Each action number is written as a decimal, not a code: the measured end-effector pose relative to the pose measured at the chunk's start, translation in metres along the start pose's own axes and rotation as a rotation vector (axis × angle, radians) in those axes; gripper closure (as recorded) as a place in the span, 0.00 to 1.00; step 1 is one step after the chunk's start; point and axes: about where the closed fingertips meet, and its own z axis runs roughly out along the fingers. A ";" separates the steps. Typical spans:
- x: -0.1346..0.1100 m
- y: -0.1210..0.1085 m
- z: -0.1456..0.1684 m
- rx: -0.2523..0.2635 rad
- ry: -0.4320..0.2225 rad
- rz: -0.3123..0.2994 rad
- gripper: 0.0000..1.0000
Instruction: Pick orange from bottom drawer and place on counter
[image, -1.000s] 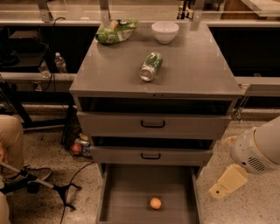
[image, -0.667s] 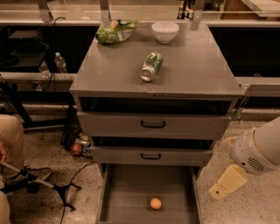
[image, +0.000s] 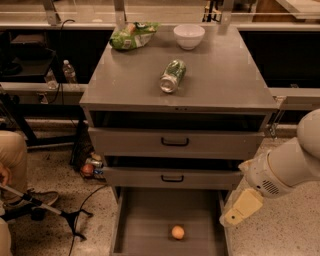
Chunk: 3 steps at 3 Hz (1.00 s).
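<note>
The orange (image: 177, 232) lies near the front middle of the open bottom drawer (image: 150, 215), a shallow grey tray pulled out at the base of the cabinet. The counter (image: 220, 80) is the cabinet's flat grey top. My gripper (image: 236, 214) hangs off the white arm (image: 287, 167) at the right. It is just outside the drawer's right wall, right of the orange and a little above it. It holds nothing that I can see.
On the counter are a green can (image: 172, 76) on its side, a white bowl (image: 189, 36) and a green bag (image: 132, 35). The two upper drawers (image: 175, 142) stand slightly ajar. Cans and a cable lie on the floor at the left (image: 90, 167), beside a person's leg (image: 12, 160).
My arm and gripper have moved a little to the left, closer to the bottom drawer's right wall. The orange has not moved.
</note>
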 end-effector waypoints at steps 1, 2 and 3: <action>0.003 -0.013 0.047 -0.026 -0.036 -0.044 0.00; 0.008 -0.027 0.083 -0.029 -0.125 -0.087 0.00; 0.016 -0.032 0.115 -0.075 -0.226 -0.126 0.00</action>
